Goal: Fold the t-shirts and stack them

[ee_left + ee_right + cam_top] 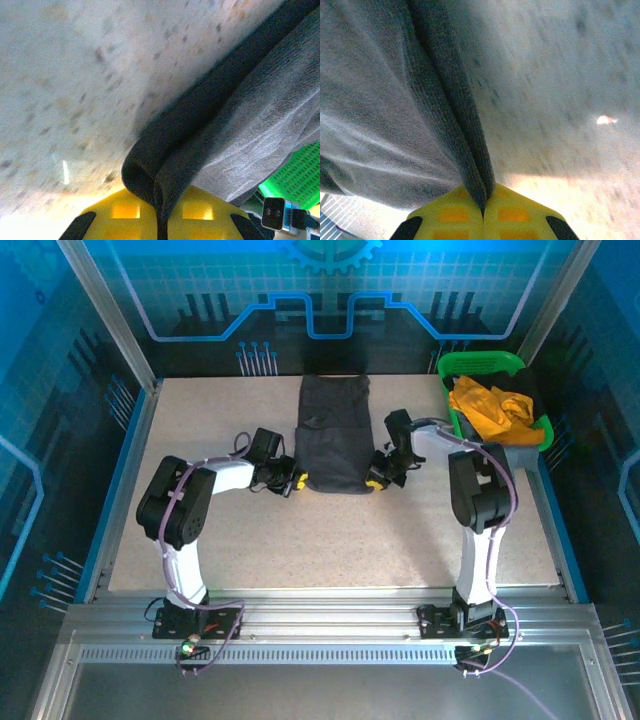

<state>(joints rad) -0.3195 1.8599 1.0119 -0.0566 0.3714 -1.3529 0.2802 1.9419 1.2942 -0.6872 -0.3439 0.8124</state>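
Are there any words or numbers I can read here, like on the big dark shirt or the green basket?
None can be read.
The dark charcoal cloth t-shirt is plain, with no print.
The green plastic basket has no label that can be made out.
The blue back wall has a gear drawing and lines, not letters.

Dark t-shirt (334, 432) folded mid-table; orange-yellow t-shirt (490, 408), apparently crumpled, far right.
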